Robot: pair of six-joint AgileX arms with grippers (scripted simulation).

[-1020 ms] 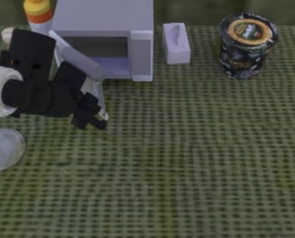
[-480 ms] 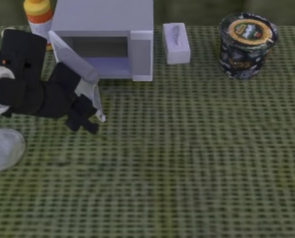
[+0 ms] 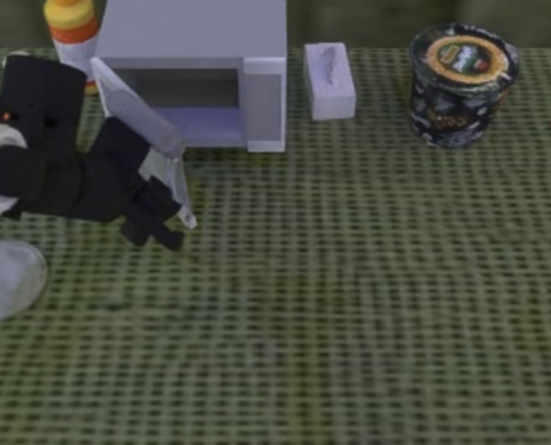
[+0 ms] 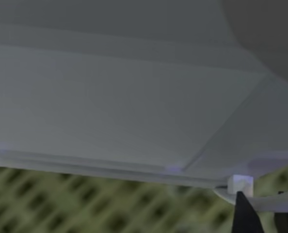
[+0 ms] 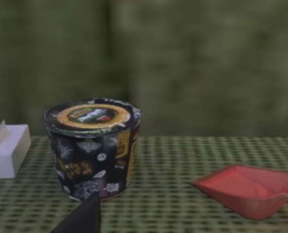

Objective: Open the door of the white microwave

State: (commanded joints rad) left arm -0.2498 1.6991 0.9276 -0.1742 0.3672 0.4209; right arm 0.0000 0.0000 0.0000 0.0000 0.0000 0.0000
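The white microwave (image 3: 201,37) stands at the table's back left with its cavity showing. Its door (image 3: 136,102) is swung out towards the front left, hinged at the left side. My left gripper (image 3: 164,218) is at the door's free edge, shut on the thin white handle (image 3: 185,199). In the left wrist view the door (image 4: 110,97) fills most of the frame, and the black fingers (image 4: 245,216) sit on either side of the handle (image 4: 260,201). My right gripper (image 5: 83,221) is out of the top view and shows only at the edge of the right wrist view, near the cup.
Right of the microwave sits a small white tissue box (image 3: 328,81), then a dark printed cup (image 3: 463,83). An orange-capped bottle (image 3: 71,28) stands behind my left arm. A clear round dish (image 3: 6,278) lies front left. A red scoop (image 5: 246,189) lies at the far right.
My left gripper has moved left with the handle, and the door has swung wider open. Over the last half second almost nothing has moved.
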